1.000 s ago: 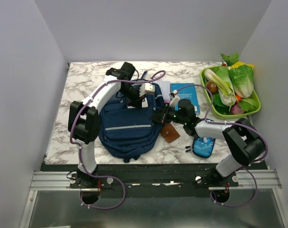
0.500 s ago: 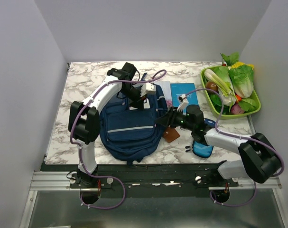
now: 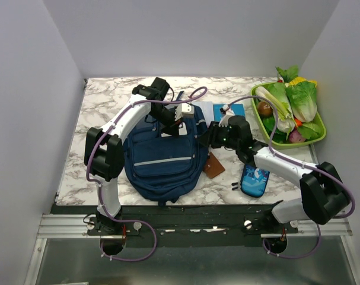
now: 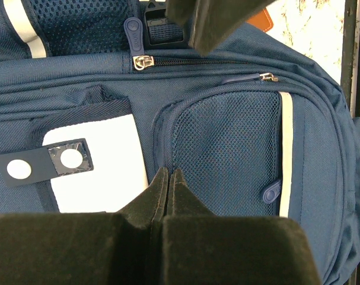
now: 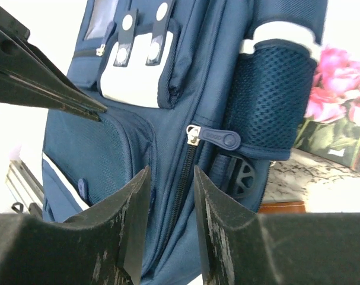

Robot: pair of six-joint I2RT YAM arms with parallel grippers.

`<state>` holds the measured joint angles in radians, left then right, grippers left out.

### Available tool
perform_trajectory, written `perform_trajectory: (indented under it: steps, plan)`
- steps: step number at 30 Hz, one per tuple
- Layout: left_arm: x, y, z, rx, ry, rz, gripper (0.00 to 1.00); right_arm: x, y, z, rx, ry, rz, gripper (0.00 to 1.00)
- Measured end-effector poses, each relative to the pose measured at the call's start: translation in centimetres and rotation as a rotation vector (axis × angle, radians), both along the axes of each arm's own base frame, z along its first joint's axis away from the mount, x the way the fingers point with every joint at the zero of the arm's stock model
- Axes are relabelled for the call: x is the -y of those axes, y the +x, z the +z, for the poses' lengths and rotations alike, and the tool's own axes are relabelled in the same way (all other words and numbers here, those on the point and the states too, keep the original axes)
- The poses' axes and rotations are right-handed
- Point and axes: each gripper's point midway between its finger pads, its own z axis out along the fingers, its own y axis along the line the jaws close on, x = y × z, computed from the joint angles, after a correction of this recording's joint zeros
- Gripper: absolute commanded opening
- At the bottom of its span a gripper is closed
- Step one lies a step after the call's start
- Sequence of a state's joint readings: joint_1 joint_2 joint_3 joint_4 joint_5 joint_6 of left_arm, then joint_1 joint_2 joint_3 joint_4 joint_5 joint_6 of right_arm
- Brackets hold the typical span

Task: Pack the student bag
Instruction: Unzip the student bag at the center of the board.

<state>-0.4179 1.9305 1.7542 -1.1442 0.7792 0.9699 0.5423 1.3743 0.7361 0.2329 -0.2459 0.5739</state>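
Observation:
The navy student bag (image 3: 159,155) lies flat on the marble table, white patch (image 4: 102,157) toward its top. My left gripper (image 3: 178,122) is shut, its tips (image 4: 169,173) pinching a ridge of fabric between the white patch and the mesh pocket (image 4: 227,154). My right gripper (image 3: 208,135) is at the bag's right side, open. In the right wrist view its jaws (image 5: 171,172) straddle the side zipper just below the zipper pull (image 5: 215,138), with nothing clamped. The left gripper's fingers (image 5: 49,89) reach in from the upper left there.
A brown wallet (image 3: 213,166) and a blue pencil case (image 3: 254,180) lie right of the bag. A blue book (image 3: 233,113) and pink flowers (image 5: 340,83) are behind my right gripper. A green tray (image 3: 318,138) of vegetables stands at the far right.
The right gripper has opened and moved a little away from me along the bag's right side, its forearm swinging out to the right. The left gripper has stayed put.

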Motion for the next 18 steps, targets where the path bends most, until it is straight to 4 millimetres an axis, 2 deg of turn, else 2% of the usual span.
perform_trajectory:
  steps: [9,18]
  plan:
    - [0.0,0.0,0.0,-0.002,0.001,0.002,0.0,-3.1,-1.3,-2.4,-0.06,-0.1,0.078,0.39]
    - [0.0,-0.1,0.0,-0.006,0.003,0.006,0.0,-3.7,-0.8,-2.8,-0.063,-0.182,0.079,0.38]
